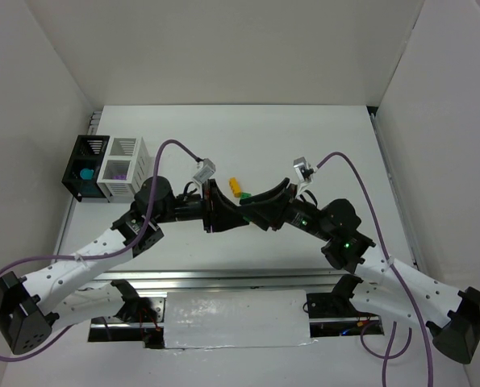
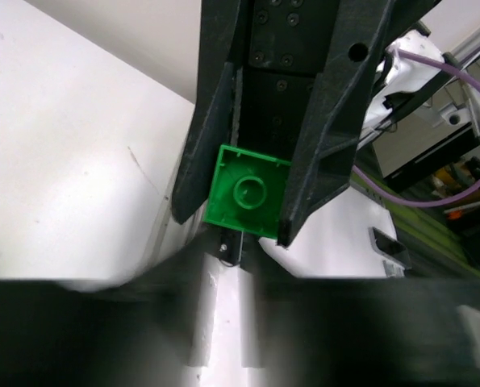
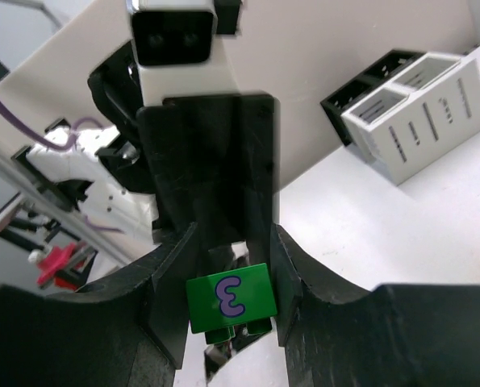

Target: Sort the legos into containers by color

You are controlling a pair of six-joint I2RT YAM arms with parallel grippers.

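Observation:
A green lego point(image 3: 230, 298) with a purple "3" sits between my right gripper's point(image 3: 231, 310) curved fingers, which are shut on its sides. In the left wrist view its hollow underside point(image 2: 248, 192) shows between those same black fingers point(image 2: 320, 145). My left gripper point(image 2: 230, 266) faces it head-on. Its blurred fingers are drawn close together at the brick's near edge, not gripping it. Both grippers point(image 1: 242, 213) meet mid-table. The containers stand at the far left: a black one point(image 1: 72, 173) holding a teal lego point(image 1: 85, 172), and a white one point(image 1: 139, 157) holding a purple lego point(image 1: 118, 171).
A yellow-orange lego point(image 1: 234, 186) and another green lego point(image 1: 244, 196) lie on the table just beyond the grippers. White walls enclose the table on three sides. Purple cables arch over both arms. The containers point(image 3: 421, 121) are far from the right gripper.

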